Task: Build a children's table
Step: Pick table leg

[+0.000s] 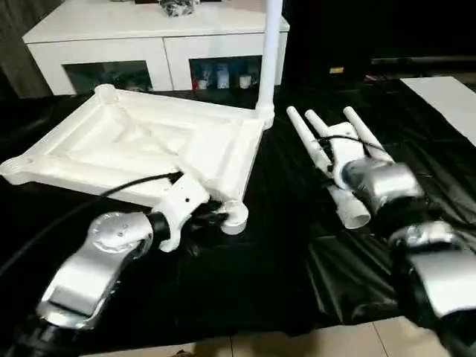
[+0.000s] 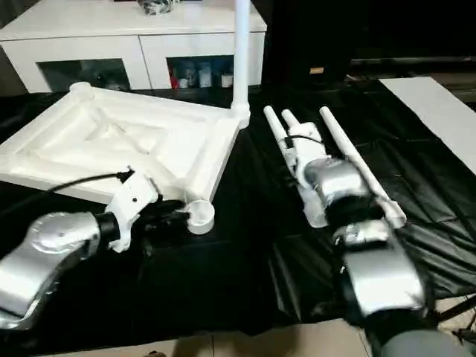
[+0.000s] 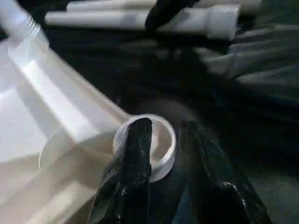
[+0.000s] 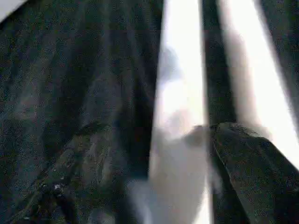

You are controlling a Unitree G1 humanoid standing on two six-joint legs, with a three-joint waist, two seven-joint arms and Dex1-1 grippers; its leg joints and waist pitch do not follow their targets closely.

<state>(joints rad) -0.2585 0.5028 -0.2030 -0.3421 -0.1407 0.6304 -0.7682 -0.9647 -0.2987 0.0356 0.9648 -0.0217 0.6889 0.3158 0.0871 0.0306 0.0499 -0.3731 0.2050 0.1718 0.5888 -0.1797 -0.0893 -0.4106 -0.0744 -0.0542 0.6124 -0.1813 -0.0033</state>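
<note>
Left gripper [image 3: 161, 140]: your jaws pinch the near corner socket [image 3: 156, 144] rim, lower centre; keep it steady.
Right gripper [image 4: 154, 186]: jaws wide, straddling a loose leg [image 1: 338, 178], nothing clamped yet; centre before closing.
Tabletop [image 1: 149, 145]: upside down, upper left; one leg [image 1: 269, 52] already upright.

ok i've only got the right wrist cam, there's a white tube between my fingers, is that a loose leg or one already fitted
Observer: Loose. The right gripper stands open over one of three loose legs lying side by side on the black sheet.
Operator: any leg fitted yet
Observer: One. An upright leg stands in the far corner socket of the upturned tabletop.
Operator: and where's the left arm
Observer: The left gripper is at the near corner socket, its fingers straddling the rim.
</note>
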